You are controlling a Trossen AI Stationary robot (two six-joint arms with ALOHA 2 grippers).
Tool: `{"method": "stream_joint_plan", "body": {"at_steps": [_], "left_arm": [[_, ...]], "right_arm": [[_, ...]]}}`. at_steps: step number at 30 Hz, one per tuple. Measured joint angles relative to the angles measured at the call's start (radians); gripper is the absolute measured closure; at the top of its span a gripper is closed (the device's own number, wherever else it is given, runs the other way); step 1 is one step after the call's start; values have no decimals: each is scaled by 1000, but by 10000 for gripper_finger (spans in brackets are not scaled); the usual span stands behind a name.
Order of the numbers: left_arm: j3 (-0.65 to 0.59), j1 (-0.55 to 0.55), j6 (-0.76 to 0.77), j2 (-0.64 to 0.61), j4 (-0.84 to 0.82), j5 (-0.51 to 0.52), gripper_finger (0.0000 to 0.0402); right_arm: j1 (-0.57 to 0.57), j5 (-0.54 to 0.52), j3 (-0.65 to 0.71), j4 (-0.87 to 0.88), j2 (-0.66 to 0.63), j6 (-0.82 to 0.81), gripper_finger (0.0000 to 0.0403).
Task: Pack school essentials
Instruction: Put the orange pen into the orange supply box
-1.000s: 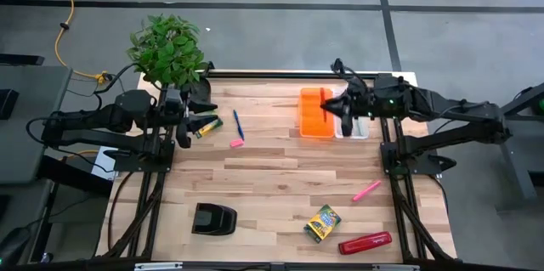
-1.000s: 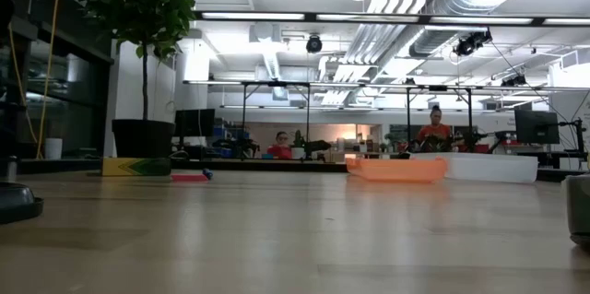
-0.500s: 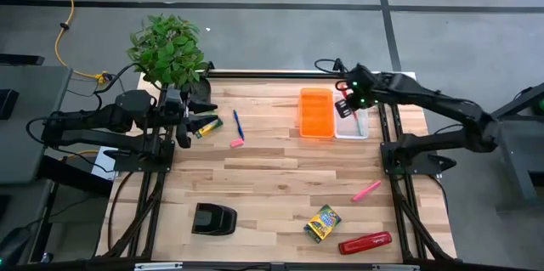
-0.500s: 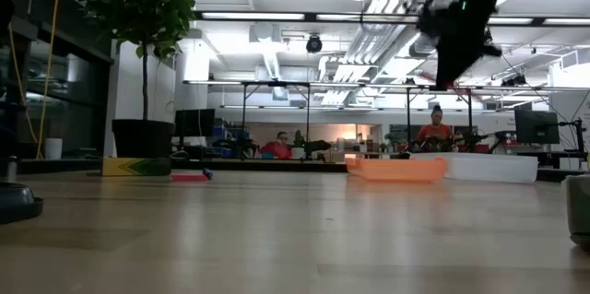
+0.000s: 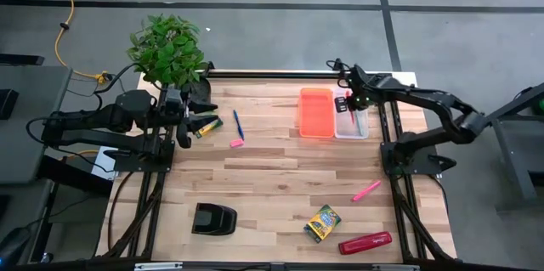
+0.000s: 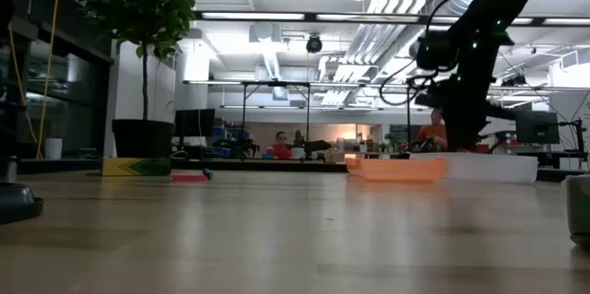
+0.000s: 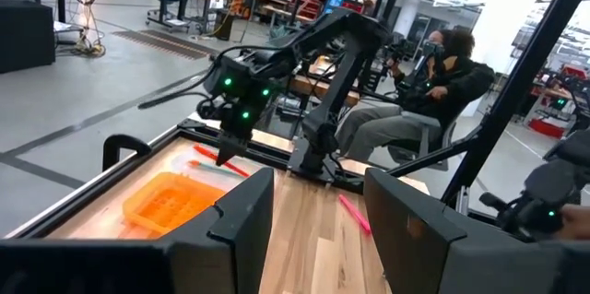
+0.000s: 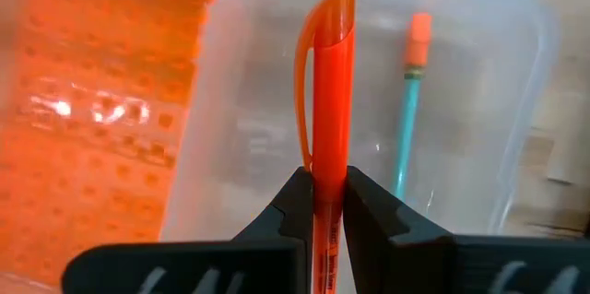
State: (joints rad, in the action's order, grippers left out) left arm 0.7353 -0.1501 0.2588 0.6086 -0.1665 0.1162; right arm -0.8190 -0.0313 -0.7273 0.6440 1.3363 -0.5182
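My right gripper (image 5: 352, 106) (image 8: 328, 204) is shut on an orange pen (image 8: 329, 100) above the clear box (image 5: 351, 125) at the table's far right. A green pencil (image 8: 407, 119) with an orange end lies in that box. My left gripper (image 7: 318, 225) is open and waits at the table's far left beside one crayon box (image 5: 205, 125). A blue pen (image 5: 238, 124) and the pink eraser (image 5: 237, 143) lie flat near it. A pink pen (image 5: 366, 190) and a second crayon box (image 5: 323, 223) lie on the near right. My right gripper pinches the orange pen's barrel (image 8: 328, 183) between its two fingers, just behind the clip. The fingers come from above, pointing down, and the pen lies roughly level, crosswise to them. The pen is lifted clear, its clip end (image 8: 324, 36) toward the far side, over the clear box's floor.
An orange tray (image 5: 316, 112) sits against the clear box's left side. A red stapler (image 5: 365, 243) and a black blocky object (image 5: 213, 219) lie near the front edge. A potted plant (image 5: 167, 46) stands at the far left corner. The table's middle is bare wood. People sit in the room beyond.
My right gripper, still shut on the orange pen, has shifted from the seam between orange tray and clear box toward the table's right and come down over the clear box; in the low view it has dropped from above the picture's top to just above the box.
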Motion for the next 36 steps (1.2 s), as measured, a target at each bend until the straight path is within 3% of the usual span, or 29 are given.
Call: {"method": "stream_joint_plan", "body": {"at_steps": [9,26,36], "left_arm": [[0,0,0,0,0,2,243],[0,0,0,0,0,3,243],[0,0,0,0,0,1,243]], "right_arm": [[-38,7,0,-8,126,-62,382],[-79,-29,0,32,135,-95,381],[-78,-47,0,33,135,-111,308]]}}
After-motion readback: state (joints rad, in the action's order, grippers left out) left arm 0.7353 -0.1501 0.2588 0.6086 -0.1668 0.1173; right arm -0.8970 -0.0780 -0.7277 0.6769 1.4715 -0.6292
